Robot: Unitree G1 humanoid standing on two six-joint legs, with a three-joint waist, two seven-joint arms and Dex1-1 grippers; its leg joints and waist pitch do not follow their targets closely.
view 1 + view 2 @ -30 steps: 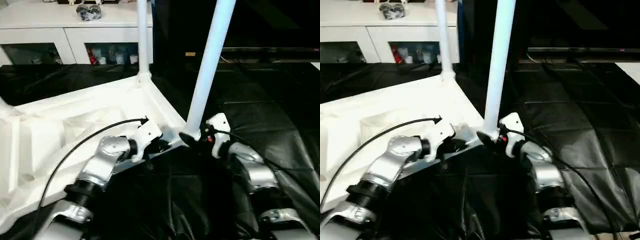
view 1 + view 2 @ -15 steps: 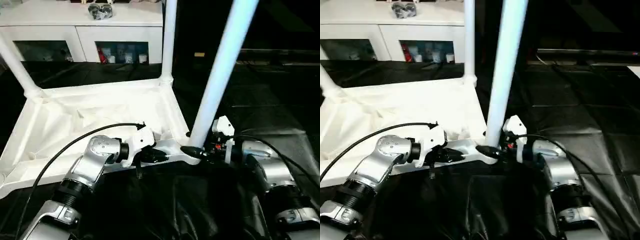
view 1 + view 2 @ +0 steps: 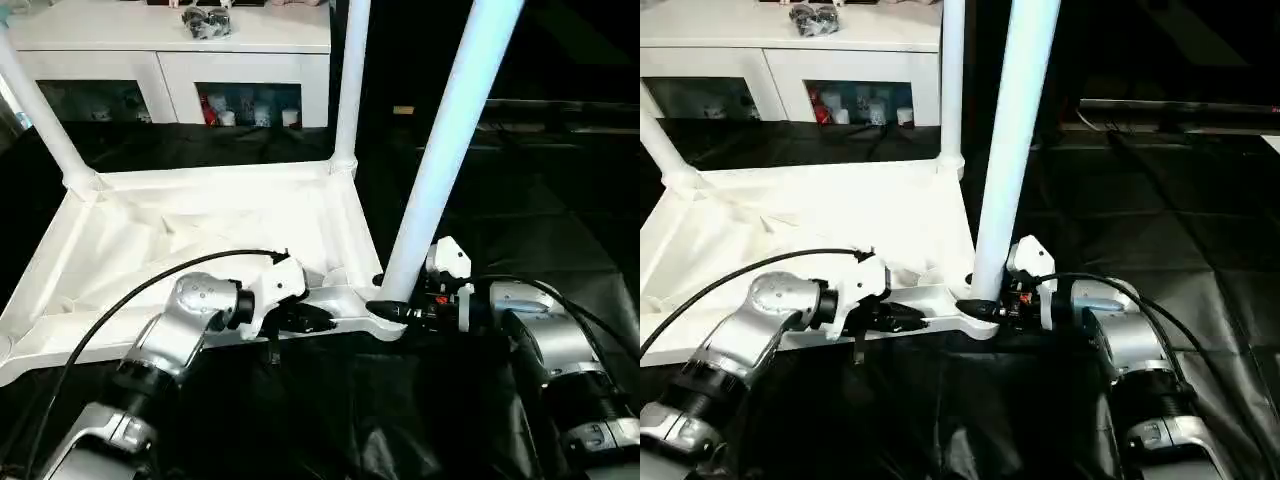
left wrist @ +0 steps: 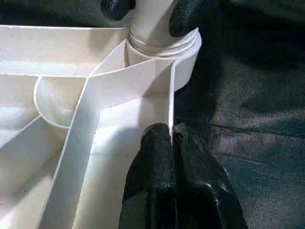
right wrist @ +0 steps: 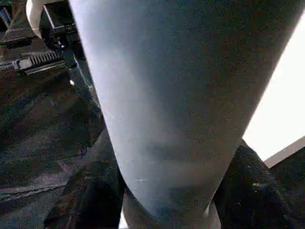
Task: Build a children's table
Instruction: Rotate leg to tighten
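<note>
Here the tabletop [image 3: 200, 235] lies upside down on the black sheet [image 3: 560, 230], ribbed underside up, with three legs standing in its corner sockets. The near leg [image 3: 445, 150] rises from the corner closest to the robot's right arm; a far leg [image 3: 348, 80] stands at the corner behind it and a left leg [image 3: 40, 110] at the far left corner. The right gripper [image 3: 392, 310] sits at the foot of the near leg, its two black fingers [image 4: 183, 14] pressed on either side of the tube just above the socket, so it is clamped on that leg. The left gripper [image 4: 172, 138] has its fingers pinched narrowly on the tabletop's thin near rim wall, just beside that same socket. A white cabinet [image 3: 170, 50] with glass doors stands behind the sheet
</note>
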